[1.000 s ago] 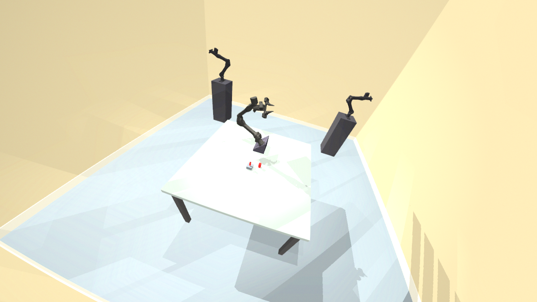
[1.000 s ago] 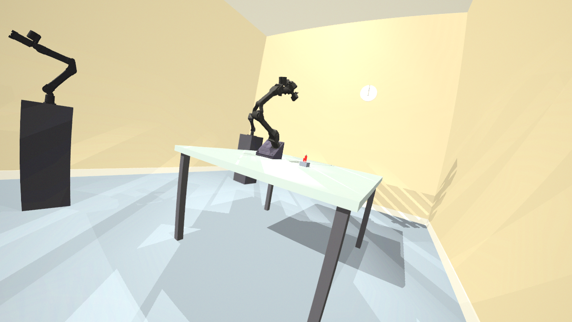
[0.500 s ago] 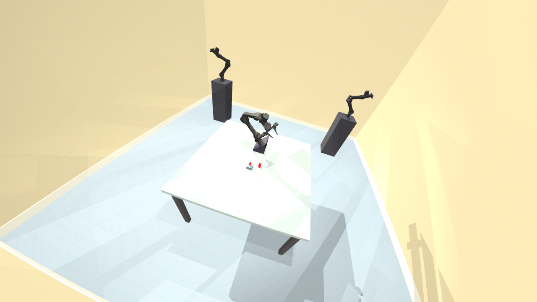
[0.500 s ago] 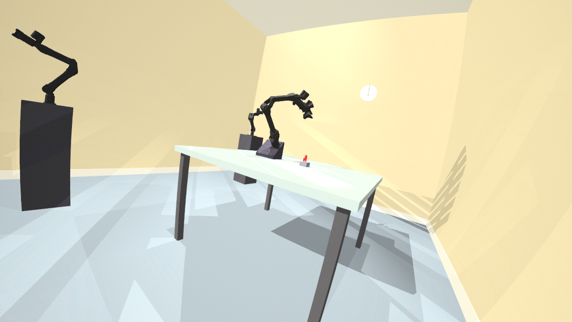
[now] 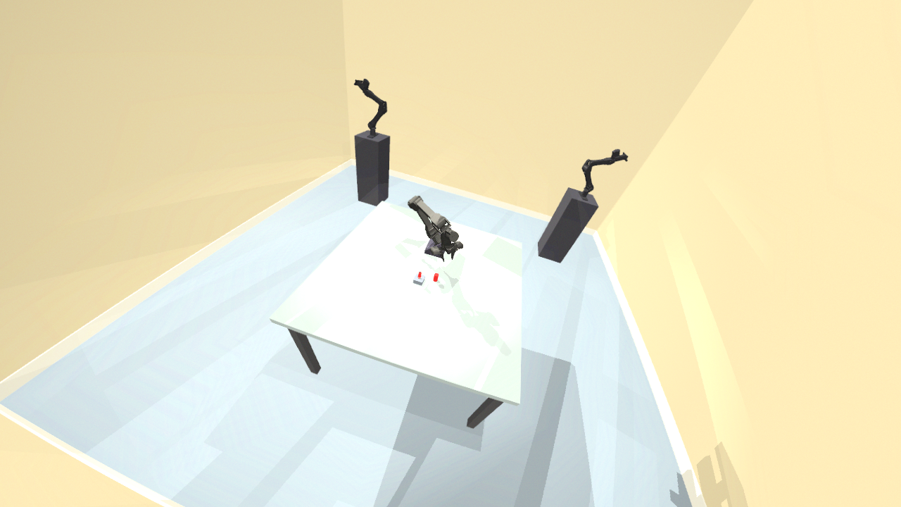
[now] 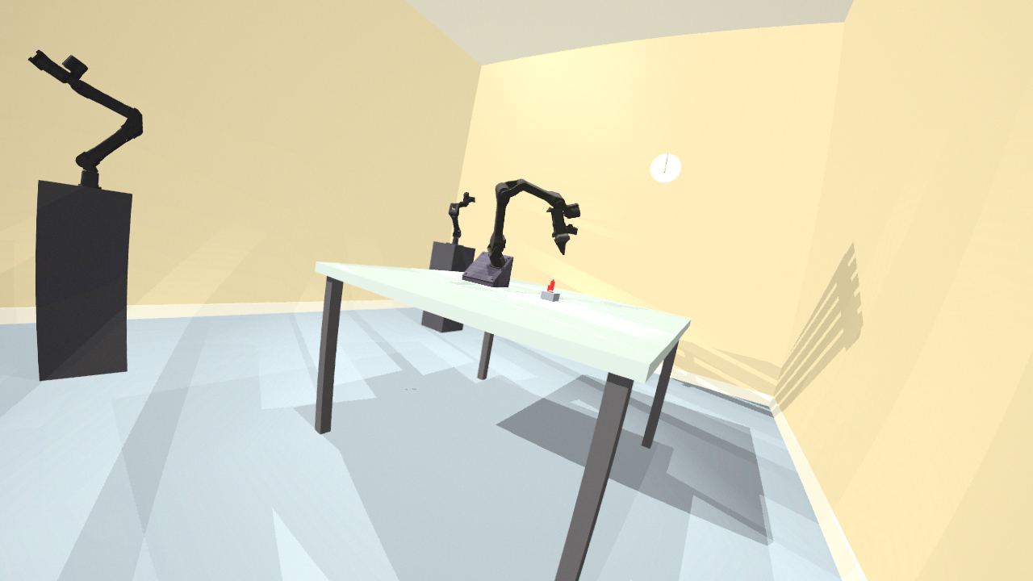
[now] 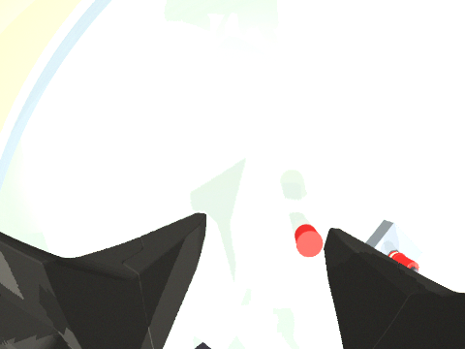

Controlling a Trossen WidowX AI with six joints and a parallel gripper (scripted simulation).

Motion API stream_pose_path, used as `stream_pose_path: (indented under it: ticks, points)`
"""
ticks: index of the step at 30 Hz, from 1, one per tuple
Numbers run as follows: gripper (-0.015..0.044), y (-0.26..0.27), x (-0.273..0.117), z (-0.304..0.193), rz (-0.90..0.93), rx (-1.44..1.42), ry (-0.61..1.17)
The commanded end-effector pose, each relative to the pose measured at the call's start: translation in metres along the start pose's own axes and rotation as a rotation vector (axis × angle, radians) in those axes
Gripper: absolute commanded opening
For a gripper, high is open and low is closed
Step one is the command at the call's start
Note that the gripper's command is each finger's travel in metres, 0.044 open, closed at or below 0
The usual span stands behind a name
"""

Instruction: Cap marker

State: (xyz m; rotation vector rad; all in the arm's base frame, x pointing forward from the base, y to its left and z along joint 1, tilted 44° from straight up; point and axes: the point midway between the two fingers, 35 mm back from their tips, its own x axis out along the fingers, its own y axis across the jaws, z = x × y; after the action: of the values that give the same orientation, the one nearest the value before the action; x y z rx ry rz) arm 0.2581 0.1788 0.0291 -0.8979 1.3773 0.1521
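My gripper point(image 5: 448, 259) point(image 6: 563, 252) point(image 7: 267, 232) is open and empty, fingers pointing down, above the table and short of the cap in the top view. The red cap point(image 5: 436, 277) point(image 7: 309, 242) stands loose on the table. In the wrist view it shows between the fingertips, close beside the right one. The red marker point(image 5: 419, 274) point(image 7: 403, 260) stands upright in the grey holder block point(image 5: 418, 282) point(image 6: 549, 296) point(image 7: 399, 237), left of the cap in the top view. The right finger hides part of the marker and block in the wrist view. In the exterior view cap and marker overlap as one red shape.
The white table point(image 5: 353, 302) point(image 6: 433, 294) carries my arm's dark base point(image 6: 485, 273) behind the block and cap. Two dark pedestals point(image 5: 372, 167) point(image 5: 569, 220) point(image 6: 82, 282) point(image 6: 453, 255) with other arms stand off the table. A round clock point(image 6: 665, 167) hangs on the wall.
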Motion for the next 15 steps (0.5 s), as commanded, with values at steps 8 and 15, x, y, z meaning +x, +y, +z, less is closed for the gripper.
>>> stream_pose_path:
  ticks: [8,15]
  points:
    - [0.0243,-0.041,0.066,-0.049,-0.114,-0.290,0.364]
    - [0.0243,-0.049,0.098,-0.060,-0.115,-0.290,0.365]
